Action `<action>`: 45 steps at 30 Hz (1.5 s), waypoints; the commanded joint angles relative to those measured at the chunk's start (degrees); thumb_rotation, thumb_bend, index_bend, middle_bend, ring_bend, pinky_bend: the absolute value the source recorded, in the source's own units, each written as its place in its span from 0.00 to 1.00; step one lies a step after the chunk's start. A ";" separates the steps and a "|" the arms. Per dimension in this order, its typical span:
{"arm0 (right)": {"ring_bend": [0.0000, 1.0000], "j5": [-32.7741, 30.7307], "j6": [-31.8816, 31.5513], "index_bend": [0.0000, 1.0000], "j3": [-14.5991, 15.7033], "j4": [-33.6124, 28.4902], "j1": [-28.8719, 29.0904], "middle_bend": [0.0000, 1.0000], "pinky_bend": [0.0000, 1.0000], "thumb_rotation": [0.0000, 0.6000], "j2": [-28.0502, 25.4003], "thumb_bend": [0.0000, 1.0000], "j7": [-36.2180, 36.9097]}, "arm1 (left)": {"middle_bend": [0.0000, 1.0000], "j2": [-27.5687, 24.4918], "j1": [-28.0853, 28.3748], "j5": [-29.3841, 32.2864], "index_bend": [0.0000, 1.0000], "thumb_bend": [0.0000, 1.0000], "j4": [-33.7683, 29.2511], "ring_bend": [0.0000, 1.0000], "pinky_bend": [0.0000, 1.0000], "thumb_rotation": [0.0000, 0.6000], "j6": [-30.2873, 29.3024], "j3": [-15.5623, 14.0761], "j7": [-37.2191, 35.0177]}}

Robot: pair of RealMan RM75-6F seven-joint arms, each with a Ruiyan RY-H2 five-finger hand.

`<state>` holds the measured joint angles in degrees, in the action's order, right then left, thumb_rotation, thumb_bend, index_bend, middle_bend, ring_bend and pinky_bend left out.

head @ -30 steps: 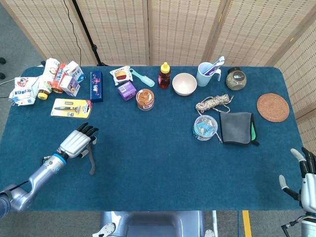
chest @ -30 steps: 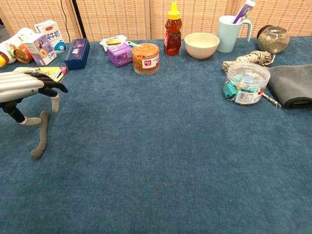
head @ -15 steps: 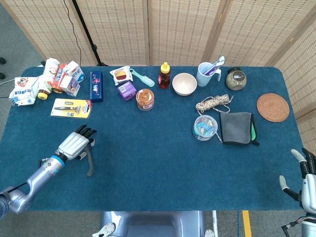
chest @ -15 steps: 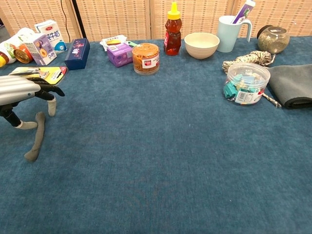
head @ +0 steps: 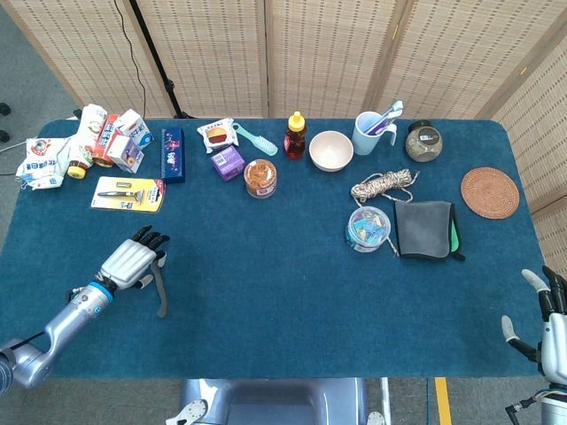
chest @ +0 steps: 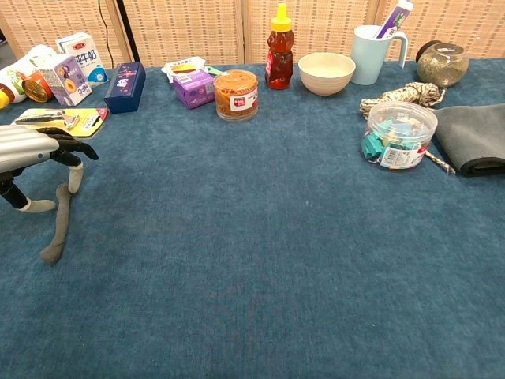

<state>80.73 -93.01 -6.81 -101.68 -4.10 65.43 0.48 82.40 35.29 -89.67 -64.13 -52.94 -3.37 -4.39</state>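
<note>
Left hand low over blue table

Head view: left hand (head: 128, 263) at lower left, fingers spread, holding a long grey object, razor pack (head: 128, 193) nearest above it. Right hand (head: 549, 314) at lower right edge, fingers apart.

Chest view: left hand (chest: 31, 150) at left edge, below razor pack (chest: 59, 120).

The left arm comes in from the near left corner of the table and stretches forward and inward, low over the surface, its silver forearm ending in a blue-ringed wrist. The left hand (head: 131, 261) lies palm down, back plate up, near the left edge of the table. Its dark-tipped fingers (chest: 76, 147) curl downward at their ends, apart from one another, and a long grey object sits between the thumb and index finger. The grey object hangs down, its tip resting on the table.

The right hand (head: 551, 320) shows only at the near right corner, off the table edge, fingers pointing upward and slightly spread, holding nothing.
</note>
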 commanded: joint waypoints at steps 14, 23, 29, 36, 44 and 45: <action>0.03 -0.36 0.06 0.18 -0.18 -0.05 -0.17 0.05 0.00 1.00 -0.15 0.36 -0.08 | 0.18 2.16 0.41 1.28 0.49 0.42 1.59 0.14 0.03 1.00 -0.08 0.90 1.06; 0.03 -0.51 0.33 0.18 -0.21 -0.13 -0.11 0.05 0.00 1.00 -0.13 0.36 -0.18 | 0.18 1.91 0.70 1.54 0.50 0.46 1.28 0.13 0.02 1.00 0.38 0.77 1.23; 0.03 -0.51 0.30 0.18 -0.22 -0.01 -0.17 0.05 0.00 1.00 -0.15 0.36 0.02 | 0.18 1.66 0.49 1.51 0.50 0.46 0.82 0.13 0.02 1.00 -0.19 0.65 1.23; 0.03 -0.42 0.27 0.18 -0.25 0.04 -0.19 0.05 0.00 1.00 -0.12 0.36 0.17 | 0.19 1.12 0.51 1.97 0.57 0.46 -0.23 0.14 0.03 1.00 -0.58 1.15 -0.20; 0.03 -0.08 -0.06 0.19 -0.21 -0.25 -0.34 0.05 0.00 1.00 -0.37 0.36 0.08 | 0.21 -1.07 0.92 3.05 0.69 0.46 -3.83 0.15 0.02 1.00 0.43 1.72 -2.67; 0.03 -0.03 -0.10 0.19 -0.22 -0.25 -0.35 0.05 0.00 1.00 -0.38 0.36 0.10 | 0.21 -1.54 1.01 3.23 0.69 0.46 -4.49 0.15 0.03 1.00 0.65 1.81 -2.96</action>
<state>80.70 -93.11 -7.03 -101.92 -4.45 65.05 0.58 81.36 36.16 -86.69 -68.04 -52.61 -1.69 -6.95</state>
